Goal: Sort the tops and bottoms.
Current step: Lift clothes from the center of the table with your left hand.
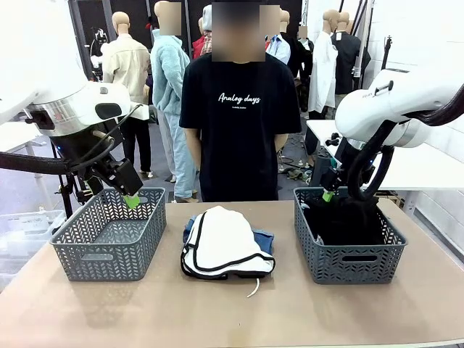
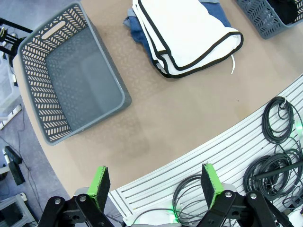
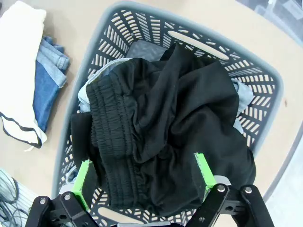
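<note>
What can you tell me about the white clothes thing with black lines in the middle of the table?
The white top looks soft, with thin black trim along its edges. It is folded into a rounded bundle, lying mid-table on folded blue denim that peeks out beside it. A thin white cord trails from its near edge onto the table. Nothing grips it.

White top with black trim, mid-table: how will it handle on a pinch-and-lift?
Likely floppy: the white top lies folded in soft layers, so a pinch may lift only the upper layer and unfold it. Probably light, being thin fabric. Its loose cord could dangle, and the denim beneath might drag along.
</note>
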Robot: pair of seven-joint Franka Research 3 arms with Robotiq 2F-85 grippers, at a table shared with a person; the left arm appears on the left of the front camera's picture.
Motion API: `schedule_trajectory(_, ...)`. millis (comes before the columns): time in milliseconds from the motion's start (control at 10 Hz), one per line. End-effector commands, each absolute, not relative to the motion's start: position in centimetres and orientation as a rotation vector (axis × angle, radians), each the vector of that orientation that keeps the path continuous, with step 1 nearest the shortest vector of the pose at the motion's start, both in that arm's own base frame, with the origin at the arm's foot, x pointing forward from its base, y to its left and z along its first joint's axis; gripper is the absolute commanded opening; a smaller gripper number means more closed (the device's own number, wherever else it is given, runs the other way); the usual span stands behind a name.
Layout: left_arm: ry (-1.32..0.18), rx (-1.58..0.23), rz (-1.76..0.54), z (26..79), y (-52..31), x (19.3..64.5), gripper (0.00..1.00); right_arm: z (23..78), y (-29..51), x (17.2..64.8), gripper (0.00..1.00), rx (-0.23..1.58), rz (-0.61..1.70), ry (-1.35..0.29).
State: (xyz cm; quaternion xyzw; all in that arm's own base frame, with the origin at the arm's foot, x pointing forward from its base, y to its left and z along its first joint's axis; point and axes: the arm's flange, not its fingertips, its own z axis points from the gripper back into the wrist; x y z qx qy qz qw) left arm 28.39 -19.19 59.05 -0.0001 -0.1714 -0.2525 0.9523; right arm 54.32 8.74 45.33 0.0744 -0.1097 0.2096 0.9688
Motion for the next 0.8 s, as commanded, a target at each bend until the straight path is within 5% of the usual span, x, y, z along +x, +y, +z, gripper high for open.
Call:
schedule_trajectory(0, -0.35, 0.003, -0.5, 58.99, -19.04, 28.31, 1.0, 45.39, 8.74, 54.29, 1.0, 0.15, 0.427, -0.223)
schedule_trajectory(700, -0.35, 0.003, -0.5, 58.99, -19.04, 28.31, 1.0, 45.33, 8.74, 54.32, 1.0, 0.15, 0.424, -0.222)
